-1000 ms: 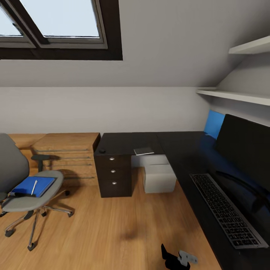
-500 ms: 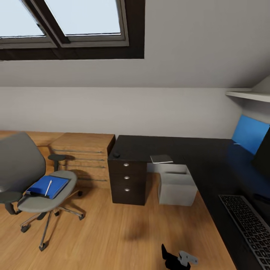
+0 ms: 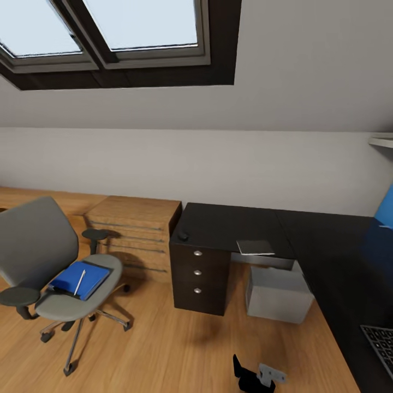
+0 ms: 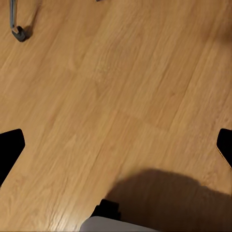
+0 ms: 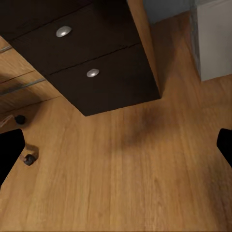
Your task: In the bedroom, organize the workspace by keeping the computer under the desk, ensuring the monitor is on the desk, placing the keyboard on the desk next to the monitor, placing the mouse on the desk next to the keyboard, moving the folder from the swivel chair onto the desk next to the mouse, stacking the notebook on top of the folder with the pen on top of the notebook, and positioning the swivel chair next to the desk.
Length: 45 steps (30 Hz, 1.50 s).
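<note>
Swivel chair point(image 3: 52, 273) at 8 o'clock, grey, upright on the plank floor, with blue folder point(image 3: 79, 279) flat on the seat and pen point(image 3: 79, 281) lying across it. Black tabletop point(image 3: 229, 226) at 3 o'clock: mouse point(image 3: 183, 236) at its left front corner, notebook point(image 3: 255, 246) flat near the front edge, keyboard point(image 3: 380, 343) corner at 4 o'clock. Grey computer point(image 3: 278, 293) on the floor under the tabletop, right of the drawers.

Folder point(image 3: 76, 279) on swivel chair point(image 3: 52, 267) left of desk point(image 3: 305, 240) — mouse point(image 3: 183, 236), notebook point(image 3: 255, 247) on top, computer point(image 3: 278, 292) beneath.

A light wooden low cabinet point(image 3: 136, 232) stands below a skylight window point(image 3: 382, 142).
</note>
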Tool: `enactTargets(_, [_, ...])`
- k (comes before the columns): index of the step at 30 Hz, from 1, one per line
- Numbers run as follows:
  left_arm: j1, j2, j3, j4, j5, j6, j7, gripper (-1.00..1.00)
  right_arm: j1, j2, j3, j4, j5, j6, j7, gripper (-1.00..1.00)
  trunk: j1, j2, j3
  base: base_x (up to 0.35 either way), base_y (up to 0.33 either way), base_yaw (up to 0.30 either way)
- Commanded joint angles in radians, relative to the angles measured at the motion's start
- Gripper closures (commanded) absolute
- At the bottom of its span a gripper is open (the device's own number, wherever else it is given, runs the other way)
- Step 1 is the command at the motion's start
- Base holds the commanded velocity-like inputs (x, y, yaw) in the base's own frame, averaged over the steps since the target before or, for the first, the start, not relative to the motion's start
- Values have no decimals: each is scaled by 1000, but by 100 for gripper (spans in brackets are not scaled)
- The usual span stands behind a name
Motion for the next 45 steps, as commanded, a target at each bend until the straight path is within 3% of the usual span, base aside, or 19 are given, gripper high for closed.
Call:
enactTargets(1, [-1, 1, -6, 0, 10, -5, 7, -100, -1, 0, -1, 7, -11, -2, 10, -100, -3, 7, 2, 327, 0, 5])
enactTargets(13, [-1, -2, -9, -1, 7, -6, 8, -100, -1, 0, -2, 13, -12, -6, 11, -100, -49, 91, 40, 327, 0, 1])
enactTargets(17, [-1, -14, -11, -21, 6, -2, 9, -100, -1, 3, -2, 1, -18, -3, -3, -100, -65, 119, 52, 327, 0, 0])
enactTargets(21, [-1, -24, -11, -145, 1, 10, 9, -100, -7, 26, 5, -72, 4, 29, -117, -100, -80, 147, 65, 327, 0, 0])
enactTargets(22, [0, -23, -10, -247, -7, 65, 12, -100, -10, 39, 26, -148, 72, 105, -223, -100, -84, 154, 68, 327, 0, 0])
enactTargets(24, [0, -22, -6, -378, -11, 180, 13, -100, -17, 44, 50, -271, 175, 242, -352, -100, -91, 168, 74, 327, 0, 0])
enactTargets(25, [0, -21, -5, -413, -12, 214, 14, -100, -18, 45, 54, -308, 201, 287, -386, -100, -95, 175, 77, 327, 0, 0])
enactTargets(26, [0, -21, -4, -482, -13, 280, 15, -100, -20, 47, 59, -383, 246, 385, -453, -100, -99, 182, 80, 327, 0, 0])
enactTargets(28, [0, -21, -3, -550, -13, 337, 18, -100, -22, 48, 63, -459, 282, 490, -513, -100, -107, 196, 87, 327, 0, 0])
enactTargets(29, [0, -21, 0, -614, -14, 383, 25, -100, -24, 50, 66, -534, 305, 596, -561, -100, -111, 203, 90, 328, 0, 0])
enactTargets(31, [0, -22, 4, -673, -14, 420, 36, -100, -32, 51, 67, -601, 321, 700, -597, -100, -118, 217, 96, 327, 0, 0])
enactTargets(34, [-1, -26, 14, -808, -11, 508, 91, -100, -91, 51, 69, -726, 342, 950, -645, -100, -130, 238, 105, 327, 0, 0])
enactTargets(37, [-1, -26, 30, -841, -4, 544, 116, -100, -122, 50, 65, -760, 342, 1033, -653, -100, -141, 259, 115, 327, 0, 0])
enactTargets(38, [-1, -26, 36, -830, -2, 549, 121, -100, -128, 50, 64, -759, 338, 1032, -654, -100, -145, 266, 118, 327, 0, 0])
enactTargets(39, [0, -24, 47, -775, -2, 554, 126, -100, -133, 52, 67, -734, 329, 970, -659, -100, -149, 273, 121, 327, 0, 0])
enactTargets(43, [0, -25, 46, -759, -2, 555, 129, -100, -133, 54, 84, -730, 324, 945, -659, -100, -160, 294, 131, 327, 0, 0])
enactTargets(45, [0, -25, 32, -789, -4, 554, 131, -100, -133, 77, 88, -729, 325, 937, -660, -100, -160, 294, 131, 327, 0, 0])
